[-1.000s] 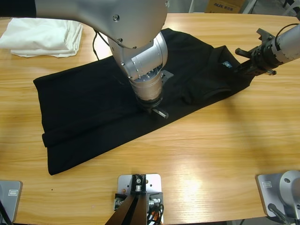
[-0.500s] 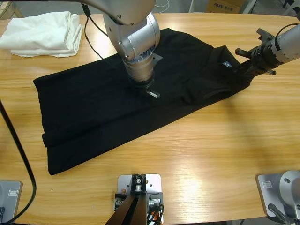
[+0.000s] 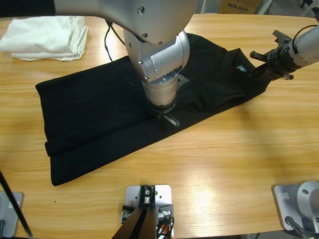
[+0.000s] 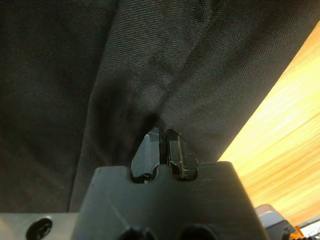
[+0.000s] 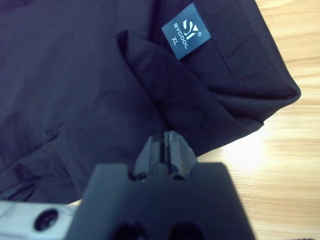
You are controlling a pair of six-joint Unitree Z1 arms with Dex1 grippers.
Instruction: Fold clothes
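My left hand presses down on the black polo shirt, clenched on a pinch of its cloth close to the long side that faces the near edge of the surface; in my left wrist view the fabric bunches into creases right at the closed tips. My right hand is clenched on the shirt's collar end, beside the small blue neck label, toward the right edge. The shirt lies spread flat, slanting across the middle of the surface. A folded white cloth sits at the far left corner, apart from the shirt.
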